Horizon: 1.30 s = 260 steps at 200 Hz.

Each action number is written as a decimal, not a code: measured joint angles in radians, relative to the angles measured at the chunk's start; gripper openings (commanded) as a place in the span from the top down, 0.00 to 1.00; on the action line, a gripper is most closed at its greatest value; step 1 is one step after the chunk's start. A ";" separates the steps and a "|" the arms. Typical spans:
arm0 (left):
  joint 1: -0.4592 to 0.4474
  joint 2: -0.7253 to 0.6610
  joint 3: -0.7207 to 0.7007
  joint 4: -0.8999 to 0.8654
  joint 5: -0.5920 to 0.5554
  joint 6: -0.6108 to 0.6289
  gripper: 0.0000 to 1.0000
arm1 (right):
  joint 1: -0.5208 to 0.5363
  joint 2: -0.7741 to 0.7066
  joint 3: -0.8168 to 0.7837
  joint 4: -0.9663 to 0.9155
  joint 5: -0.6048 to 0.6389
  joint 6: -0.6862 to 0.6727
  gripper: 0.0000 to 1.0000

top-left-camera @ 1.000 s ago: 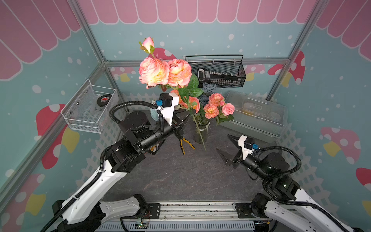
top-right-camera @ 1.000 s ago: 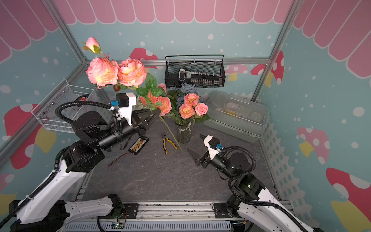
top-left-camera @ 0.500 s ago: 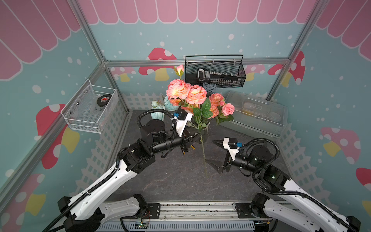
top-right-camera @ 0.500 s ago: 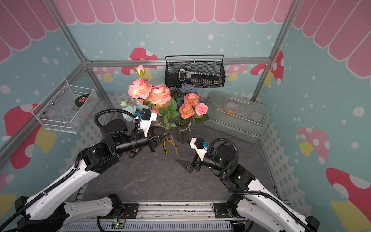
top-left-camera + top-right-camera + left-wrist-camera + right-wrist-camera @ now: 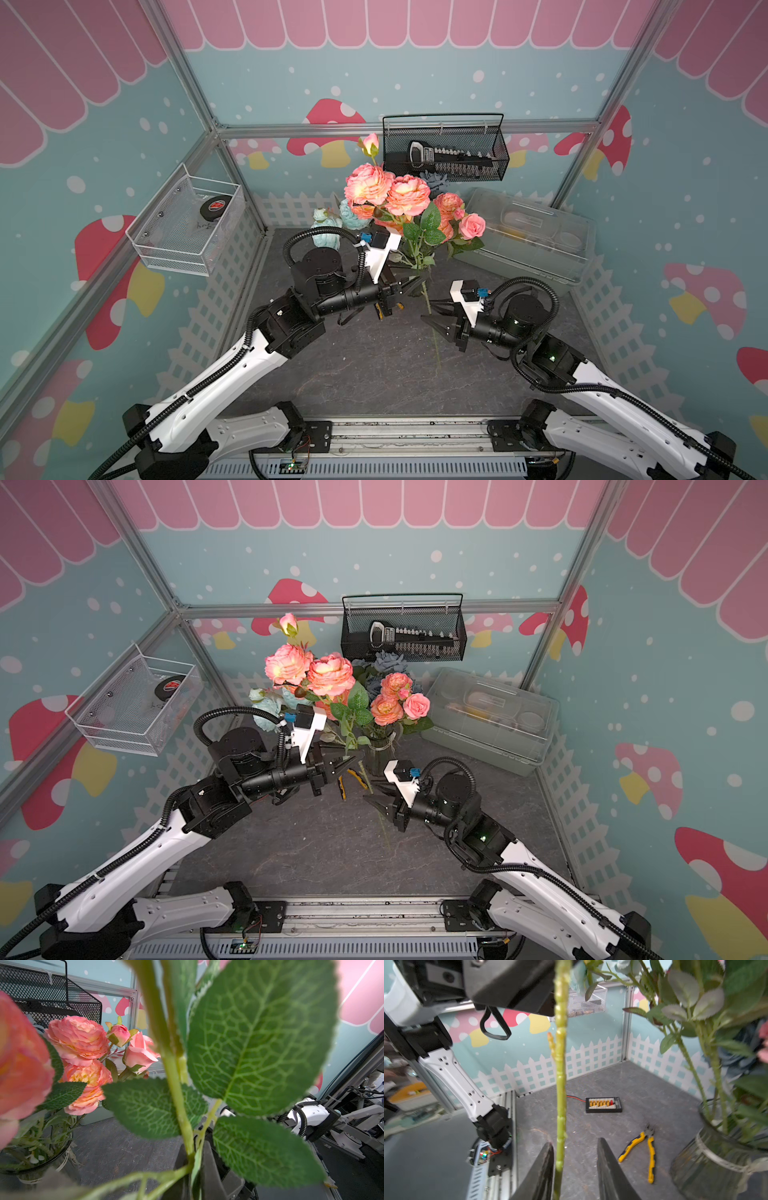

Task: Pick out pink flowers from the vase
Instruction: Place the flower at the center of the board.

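Note:
My left gripper (image 5: pixel 409 284) is shut on the green stem (image 5: pixel 178 1101) of a spray of pink flowers (image 5: pixel 386 191), held upright just left of the vase (image 5: pixel 379 754). The stem (image 5: pixel 426 297) hangs down below the grip, its end free above the table. My right gripper (image 5: pixel 428 312) is open around its lower part. In the right wrist view the stem (image 5: pixel 560 1084) lies against one finger (image 5: pixel 544 1163), with a gap to the other, around the gripper (image 5: pixel 575 1142). More pink flowers (image 5: pixel 399 700) stand in the ribbed glass vase (image 5: pixel 708 1159), together with dusty-blue roses (image 5: pixel 388 663).
Yellow-handled pliers (image 5: pixel 648 1147) and a black connector board (image 5: pixel 603 1104) lie on the dark table. A translucent plastic box (image 5: pixel 528 232) sits back right. A black mesh basket (image 5: pixel 444 153) hangs on the back wall, a white wire basket (image 5: pixel 187 224) on the left. Pale aqua blooms (image 5: pixel 336 224) show behind the left arm.
The left arm has brought the held pink flowers down and to the right, beside the vase. The right gripper has moved in to the lower stem, and its jaws have narrowed around it.

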 measured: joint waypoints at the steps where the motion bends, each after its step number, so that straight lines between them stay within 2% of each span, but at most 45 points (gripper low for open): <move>1: 0.000 0.001 0.000 0.000 0.000 0.000 1.00 | 0.000 -0.001 0.000 -0.001 0.000 0.000 0.81; 13: 0.000 0.008 0.000 0.003 0.000 0.000 0.97 | 0.000 -0.013 0.001 0.000 0.002 0.005 0.88; 32: 0.000 0.021 0.000 0.010 0.000 0.002 0.81 | 0.000 -0.033 0.001 -0.005 0.011 0.010 0.99; 54: -0.001 0.027 0.000 0.013 -0.003 0.002 0.71 | 0.000 -0.048 0.001 -0.011 0.030 0.021 1.00; 69: -0.001 0.031 0.000 0.013 -0.009 0.002 0.59 | 0.000 -0.067 0.000 -0.015 0.047 0.023 1.00; 77: -0.001 0.032 0.001 0.013 -0.013 0.008 0.49 | 0.000 -0.078 0.000 -0.016 0.058 0.025 1.00; 85: -0.001 0.034 0.002 0.011 -0.018 0.006 0.34 | 0.000 -0.090 0.000 -0.017 0.070 0.025 1.00; 96: -0.001 0.034 0.005 0.007 -0.035 0.004 0.03 | 0.000 -0.107 -0.001 -0.017 0.085 0.026 1.00; 98: -0.001 0.034 0.006 0.006 -0.038 0.005 0.02 | 0.000 -0.111 -0.002 -0.018 0.090 0.026 1.00; 135: 0.000 0.001 0.015 -0.031 -0.179 0.013 0.01 | 0.001 -0.215 -0.003 -0.089 0.232 0.038 1.00; 176: 0.010 -0.095 0.015 -0.037 -0.328 0.031 0.01 | 0.000 -0.350 0.017 -0.314 0.606 0.114 1.00; 212: 0.023 -0.108 0.011 -0.033 -0.372 0.031 0.01 | 0.000 -0.386 0.011 -0.505 0.878 0.261 1.00; 242: 0.029 -0.098 -0.003 -0.033 -0.380 0.031 0.01 | 0.000 -0.377 -0.011 -0.627 1.020 0.363 1.00; 260: 0.030 -0.096 -0.007 -0.033 -0.379 0.031 0.01 | 0.000 -0.322 -0.006 -0.686 1.076 0.398 1.00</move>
